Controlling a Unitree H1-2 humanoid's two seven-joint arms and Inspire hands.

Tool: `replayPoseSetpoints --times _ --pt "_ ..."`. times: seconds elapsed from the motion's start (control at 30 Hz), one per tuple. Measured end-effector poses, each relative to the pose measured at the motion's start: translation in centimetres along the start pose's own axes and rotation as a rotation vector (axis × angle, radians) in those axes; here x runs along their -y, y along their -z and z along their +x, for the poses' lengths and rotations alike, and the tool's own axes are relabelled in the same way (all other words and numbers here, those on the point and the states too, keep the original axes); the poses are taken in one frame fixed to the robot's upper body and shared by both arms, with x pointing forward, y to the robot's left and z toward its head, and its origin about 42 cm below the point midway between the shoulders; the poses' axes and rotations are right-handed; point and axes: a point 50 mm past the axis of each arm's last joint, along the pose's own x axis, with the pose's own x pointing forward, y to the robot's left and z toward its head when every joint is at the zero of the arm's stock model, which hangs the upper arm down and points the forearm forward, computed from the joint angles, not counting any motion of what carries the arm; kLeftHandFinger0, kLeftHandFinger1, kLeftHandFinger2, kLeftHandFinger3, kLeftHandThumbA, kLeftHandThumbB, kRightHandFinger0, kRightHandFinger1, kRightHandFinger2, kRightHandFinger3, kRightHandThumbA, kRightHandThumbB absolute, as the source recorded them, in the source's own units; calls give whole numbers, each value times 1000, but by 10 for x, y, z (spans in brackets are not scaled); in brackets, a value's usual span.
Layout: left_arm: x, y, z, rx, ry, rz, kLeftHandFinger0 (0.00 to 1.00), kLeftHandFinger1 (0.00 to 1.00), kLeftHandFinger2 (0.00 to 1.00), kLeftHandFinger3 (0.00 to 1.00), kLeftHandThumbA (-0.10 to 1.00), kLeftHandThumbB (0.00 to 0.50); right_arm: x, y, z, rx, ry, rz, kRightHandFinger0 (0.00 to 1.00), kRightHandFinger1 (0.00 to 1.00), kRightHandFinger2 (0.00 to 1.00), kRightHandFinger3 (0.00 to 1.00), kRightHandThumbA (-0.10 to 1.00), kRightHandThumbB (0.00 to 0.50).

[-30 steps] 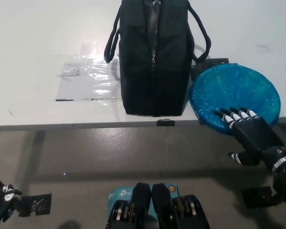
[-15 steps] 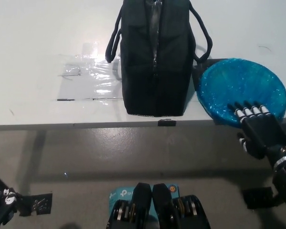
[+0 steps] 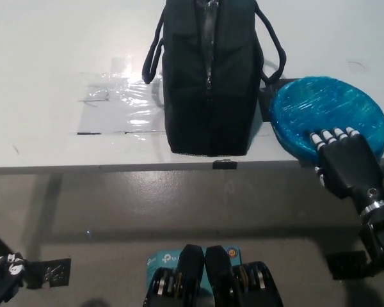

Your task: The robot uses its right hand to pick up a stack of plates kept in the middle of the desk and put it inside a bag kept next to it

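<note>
White desk [image 3: 51, 51] under glare, grey floor [image 3: 115, 211] below.

Clear plastic sheet [image 3: 118, 105] taped flat on white desk [image 3: 45, 51].

Black right hand [image 3: 345, 163] gripping blue plate stack [image 3: 329, 115], beside black bag [image 3: 208, 77], white desk [image 3: 51, 64]

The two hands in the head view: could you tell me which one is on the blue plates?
The black right hand, fingertips resting on the near rim of the blue plate stack. The white left hand hangs low at lower left, off the desk.
</note>
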Motion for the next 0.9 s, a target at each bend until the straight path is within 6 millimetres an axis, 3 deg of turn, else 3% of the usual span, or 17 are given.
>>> replayPoseSetpoints --times 0.03,0.1,0.13,0.17,0.27,0.33,0.37,0.4,0.43,0.47,0.57,0.7,0.8,0.83,0.9 --pt "0 0 0 -1 1 4 0 2 162 162 150 500 0 -1 0 6 9 2 0 17 199 453 -100 60" --pt "1 0 0 -2 5 9 0 0 170 164 133 500 1 -1 -1 17 20 5 0 13 221 418 -100 7" --pt "1 0 0 -4 7 12 0 0 171 163 128 500 1 -2 -1 24 27 7 0 5 225 398 -100 0" --pt "2 1 0 -4 9 14 0 0 159 164 134 500 2 -3 -2 30 32 9 0 0 199 460 -100 0" --pt "2 1 0 -5 11 19 0 0 131 144 153 500 9 -5 -5 51 46 24 0 0 126 401 -100 29" --pt "3 1 0 -6 13 24 0 0 129 136 175 500 15 -6 -7 60 51 41 0 0 139 155 -100 46" --pt "3 1 0 -7 14 26 0 0 128 136 176 500 18 -6 -8 60 55 58 0 0 199 109 -100 74" --pt "3 1 0 -8 15 28 0 0 123 129 183 500 21 -5 -8 59 56 70 0 0 221 52 -100 49" --pt "4 1 0 -9 18 31 0 0 122 128 183 500 25 -4 -9 53 58 97 0 0 263 40 -100 83" --pt "4 2 0 -9 20 32 0 0 121 127 183 500 28 -3 -10 45 56 119 0 3 281 124 -100 124" --pt "6 2 0 -13 27 40 0 0 112 118 201 500 37 1 -10 17 74 197 0 0 198 54 -100 215" --pt "7 3 0 -15 31 49 0 0 111 88 191 500 45 4 -8 -39 110 318 0 0 233 3 -100 213" --pt "7 3 -1 -17 32 51 0 0 113 76 173 500 50 9 -5 -98 143 422 0 0 191 0 -100 273" --pt "7 3 -1 -18 32 51 0 0 122 90 165 500 51 11 -5 -121 155 454 0 0 193 0 -100 268" --pt "7 4 -1 -20 33 51 0 0 96 95 174 500 54 16 -5 -160 176 515 0 0 275 28 -100 196"
